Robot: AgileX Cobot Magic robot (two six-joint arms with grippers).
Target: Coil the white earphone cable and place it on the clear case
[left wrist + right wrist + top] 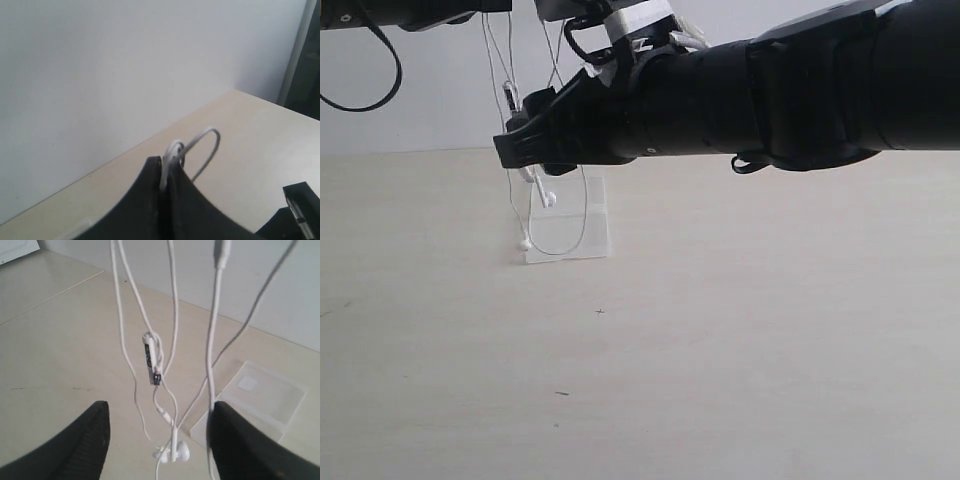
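The white earphone cable (510, 75) hangs in several loose strands from the top of the exterior view. Its two earbuds (548, 198) dangle in front of the clear case (592, 215), which lies flat on the table. My left gripper (167, 162) is shut on a bunch of the cable, and a small loop (212, 137) sticks out past its tips. My right gripper (160, 432) is open and level with the hanging strands, which fall between its fingers. One strand (215, 340) runs down against one finger (235, 440). The inline remote (151, 357) and earbuds (172, 452) hang between the jaws, with the case (260, 395) beyond.
The right arm (770, 90) stretches across the upper part of the exterior view from the right, above the light wooden table (720, 350). A white wall stands behind the table. A thick black robot cable (380, 70) loops at the top left.
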